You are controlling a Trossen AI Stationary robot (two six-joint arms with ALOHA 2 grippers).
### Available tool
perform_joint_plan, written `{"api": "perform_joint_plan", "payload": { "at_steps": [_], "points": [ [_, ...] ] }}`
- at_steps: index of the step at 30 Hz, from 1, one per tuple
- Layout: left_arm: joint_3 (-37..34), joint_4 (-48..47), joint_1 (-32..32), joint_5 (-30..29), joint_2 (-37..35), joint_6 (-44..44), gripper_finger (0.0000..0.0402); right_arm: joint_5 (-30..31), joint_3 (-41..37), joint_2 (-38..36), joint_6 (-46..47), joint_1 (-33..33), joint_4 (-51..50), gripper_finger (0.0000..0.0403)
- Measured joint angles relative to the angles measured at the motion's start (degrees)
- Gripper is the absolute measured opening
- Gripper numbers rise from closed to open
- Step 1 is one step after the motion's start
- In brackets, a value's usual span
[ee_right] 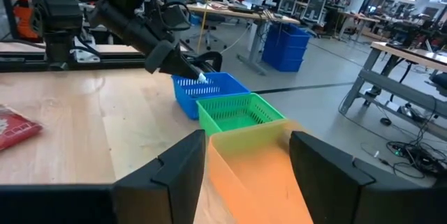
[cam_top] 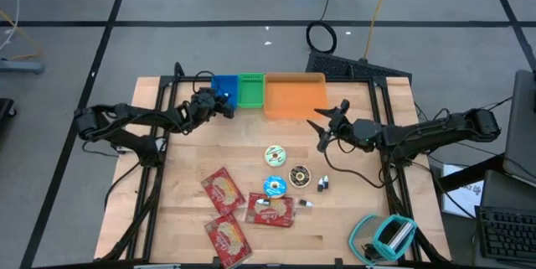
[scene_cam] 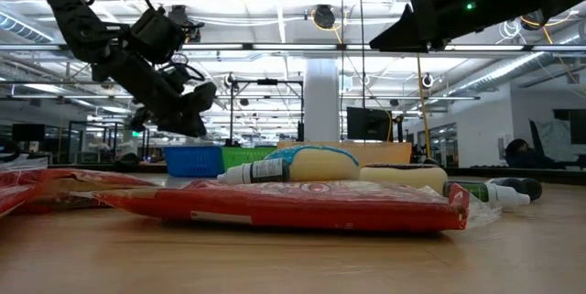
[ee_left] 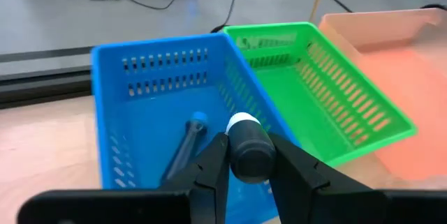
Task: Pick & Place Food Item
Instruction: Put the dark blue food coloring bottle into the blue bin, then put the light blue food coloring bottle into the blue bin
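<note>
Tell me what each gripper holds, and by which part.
The left gripper pinches a small dark tube by its body, over the blue basket. The right gripper holds nothing.

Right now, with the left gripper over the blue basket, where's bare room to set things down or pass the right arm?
The orange tray looks empty, and the green basket shows nothing inside. Bare wood lies between the trays and the round snacks. The blue basket already holds a marker. Crowded: red packets and small items at centre front. The right gripper has open table beneath.
</note>
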Motion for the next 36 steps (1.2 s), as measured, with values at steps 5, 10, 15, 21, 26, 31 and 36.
{"api": "perform_joint_plan", "payload": {
  "at_steps": [5, 10, 15, 21, 26, 31, 36],
  "points": [
    [0.0, 0.6, 0.0, 1.1, 1.0, -1.1, 0.0087, 0.0, 0.0, 0.0, 0.0, 0.0, -0.2, 0.0196],
    [0.0, 0.2, 0.0, 1.3, 1.1, -0.2, 0.0087, 0.0, 0.0, 0.0, 0.0, 0.0, -0.2, 0.0196],
    [0.0, 1.4, 0.2, 1.3, 1.0, -0.3, 0.0088, 0.0, 0.0, 0.0, 0.1, 0.0, -0.2, 0.0196],
    [0.0, 1.4, 0.2, 1.9, 1.0, 0.4, 0.0088, 0.0, 0.0, 0.0, 0.1, 0.0, -0.2, 0.0196],
    [0.0, 1.2, 0.2, 4.7, 1.0, 2.0, 0.0097, 0.0, 0.0, 0.0, 0.1, 0.0, -0.2, 0.0196],
    [0.0, 1.2, 0.2, 4.4, 1.0, 2.1, 0.0162, 0.0, 0.0, 0.0, 0.1, 0.0, -0.2, 0.0196],
    [0.0, 1.9, 0.2, 2.9, 1.0, 2.3, 0.0225, 0.0, 0.0, 0.0, 0.1, 0.0, -0.2, 0.0196]
  ]
}}
